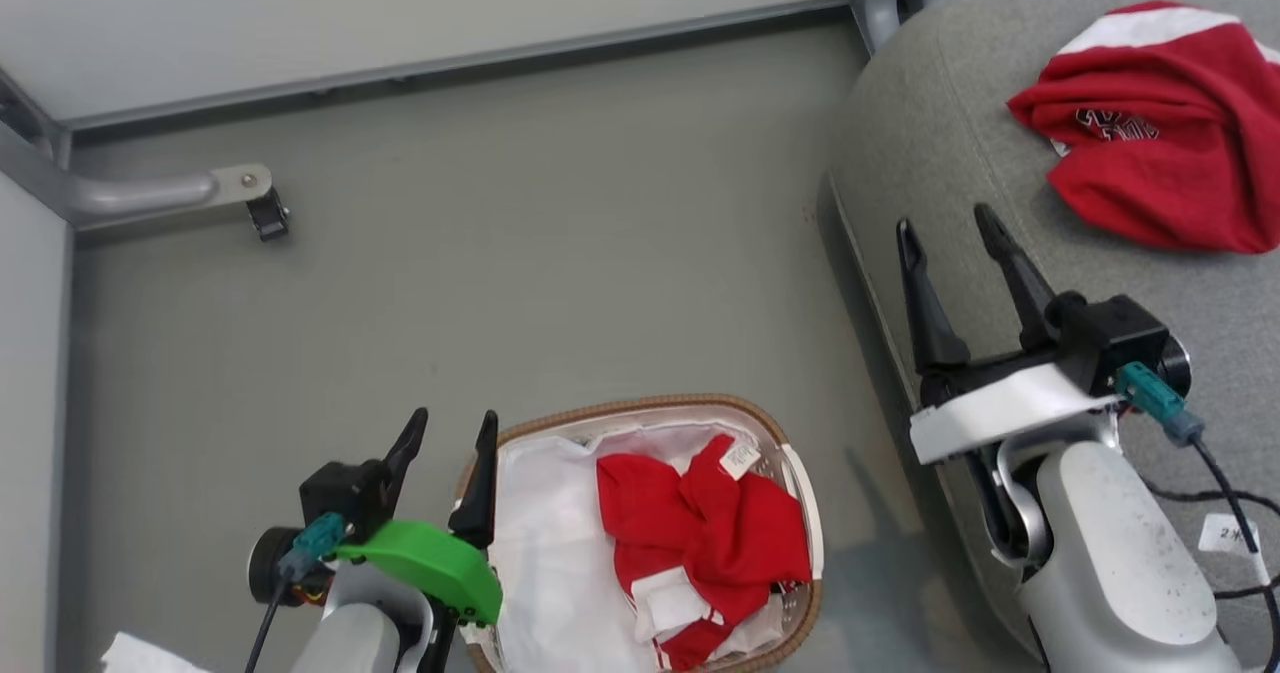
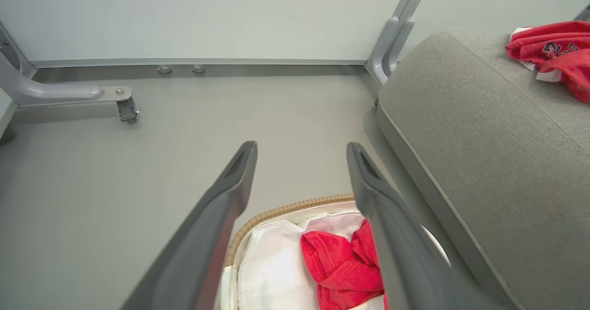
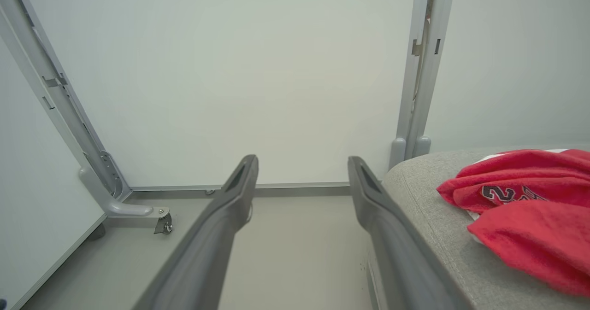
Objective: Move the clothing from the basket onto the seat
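Head view: red clothes (image 1: 700, 523) lie in the basket (image 1: 640, 405) on the floor (image 1: 500, 253); another garment (image 1: 1160, 133) lies near the far edge of the seat (image 1: 950, 133). Left wrist view: left end effector (image 2: 302, 146) spread, empty, over the basket's rim. Right wrist view: right end effector (image 3: 303, 160) spread, empty, beside the seat's edge.

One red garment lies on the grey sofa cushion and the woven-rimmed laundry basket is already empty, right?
Not empty: the head view shows a crumpled red-and-white garment lying in the oval cream plastic basket with the brown woven rim. The other red garment does lie on the grey fabric seat cushion.
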Robot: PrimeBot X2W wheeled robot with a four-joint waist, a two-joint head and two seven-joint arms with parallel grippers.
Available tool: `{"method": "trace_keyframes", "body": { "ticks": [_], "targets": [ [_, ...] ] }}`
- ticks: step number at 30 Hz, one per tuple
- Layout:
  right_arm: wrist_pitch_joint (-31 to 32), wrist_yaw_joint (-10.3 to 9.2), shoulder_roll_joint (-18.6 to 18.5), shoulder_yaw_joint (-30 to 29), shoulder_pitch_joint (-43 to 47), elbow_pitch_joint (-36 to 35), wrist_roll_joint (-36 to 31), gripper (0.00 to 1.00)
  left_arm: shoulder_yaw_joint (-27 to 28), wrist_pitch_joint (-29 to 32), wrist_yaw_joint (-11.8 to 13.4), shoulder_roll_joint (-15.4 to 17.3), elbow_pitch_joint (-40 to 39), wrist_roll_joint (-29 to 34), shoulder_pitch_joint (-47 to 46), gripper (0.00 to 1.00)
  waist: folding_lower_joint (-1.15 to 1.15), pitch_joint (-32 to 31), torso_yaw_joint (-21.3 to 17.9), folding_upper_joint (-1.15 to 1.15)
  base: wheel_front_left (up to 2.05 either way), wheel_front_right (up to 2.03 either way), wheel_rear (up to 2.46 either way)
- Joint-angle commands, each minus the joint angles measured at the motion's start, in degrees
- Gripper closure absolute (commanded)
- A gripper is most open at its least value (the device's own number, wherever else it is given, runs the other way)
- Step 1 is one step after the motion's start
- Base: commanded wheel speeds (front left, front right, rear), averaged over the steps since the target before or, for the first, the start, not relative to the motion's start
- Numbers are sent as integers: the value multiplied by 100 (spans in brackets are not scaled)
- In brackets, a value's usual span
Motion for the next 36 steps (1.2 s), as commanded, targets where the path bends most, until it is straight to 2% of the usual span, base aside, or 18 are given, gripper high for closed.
{"method": "trace_keyframes", "body": {
  "ticks": [1, 9, 14, 21, 28, 36],
  "targets": [
    [-14, -8, -15, 25, -143, -96, 49, 0, -135, -3, -3, 69, 9, -162, -246, 0, 0, 820, -421, 0, 0, 0, 0],
    [-13, -8, -13, 28, -714, -725, 135, 0, -978, -4, -3, 469, 159, -824, -1152, 0, 0, 1912, -842, 0, 0, 0, 0],
    [-13, -8, -12, 132, -921, -1014, 236, 0, -1455, -4, -3, 717, 414, -1126, -1580, 0, 0, 2419, -1122, 0, 0, 0, 0],
    [-13, -8, -11, 156, -924, -1263, 264, 0, -2414, -3, -3, 890, 893, -1650, -2128, 0, 0, 2920, -1349, 0, 0, 0, 0],
    [-13, -8, -11, 120, -851, -1450, 227, 0, -3358, -3, -3, 876, 1319, -2128, -2576, 0, 0, 3290, -1398, 0, 0, 0, 0],
    [-13, -8, -12, 62, -776, -1533, 164, 0, -4304, -3, -3, 705, 1576, -2749, -2905, 0, 0, 3539, -1354, 0, 0, 0, 0]
  ]
}}
